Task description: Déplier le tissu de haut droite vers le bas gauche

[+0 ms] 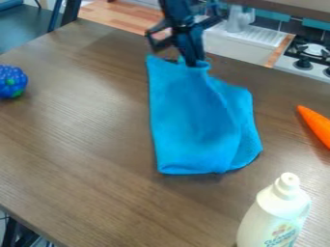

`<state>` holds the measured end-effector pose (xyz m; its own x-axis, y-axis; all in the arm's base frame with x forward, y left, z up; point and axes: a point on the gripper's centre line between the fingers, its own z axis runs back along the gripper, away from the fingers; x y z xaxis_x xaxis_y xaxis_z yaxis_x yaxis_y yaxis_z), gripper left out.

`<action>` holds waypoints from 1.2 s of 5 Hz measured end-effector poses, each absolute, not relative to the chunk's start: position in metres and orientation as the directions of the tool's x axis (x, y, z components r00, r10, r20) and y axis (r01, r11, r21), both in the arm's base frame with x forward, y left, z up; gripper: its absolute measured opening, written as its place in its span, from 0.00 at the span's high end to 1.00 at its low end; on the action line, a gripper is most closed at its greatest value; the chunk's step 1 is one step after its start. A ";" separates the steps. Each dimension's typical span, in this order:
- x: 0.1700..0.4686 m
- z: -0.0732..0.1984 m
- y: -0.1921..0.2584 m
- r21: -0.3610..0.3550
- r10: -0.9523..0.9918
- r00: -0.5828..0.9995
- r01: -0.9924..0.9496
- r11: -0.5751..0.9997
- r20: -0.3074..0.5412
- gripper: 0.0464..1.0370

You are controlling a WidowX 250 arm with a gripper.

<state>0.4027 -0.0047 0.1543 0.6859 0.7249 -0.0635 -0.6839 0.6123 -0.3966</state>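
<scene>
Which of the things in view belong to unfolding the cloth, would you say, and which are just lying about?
For the job:
- blue cloth
- black gripper
- table under the cloth

Just about:
- blue bumpy toy
- orange pointed object
- white bottle

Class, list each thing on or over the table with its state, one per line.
Bright blue fabric cloth: partly folded, rumpled at its far edge
Black robot tool: holding up the cloth's far edge
White plastic bottle: upright, cap on
Orange tapered carrot: lying on its side
Bumpy blue-and-green ball: resting on the tabletop
</scene>
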 end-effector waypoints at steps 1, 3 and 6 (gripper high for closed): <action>0.387 0.154 0.024 -0.379 0.725 0.685 -0.692 0.614 -0.076 1.00; 0.367 0.155 0.064 -0.364 0.673 0.738 -0.643 0.674 -0.059 1.00; 0.345 0.152 0.091 -0.334 0.483 0.873 -0.438 0.835 0.062 1.00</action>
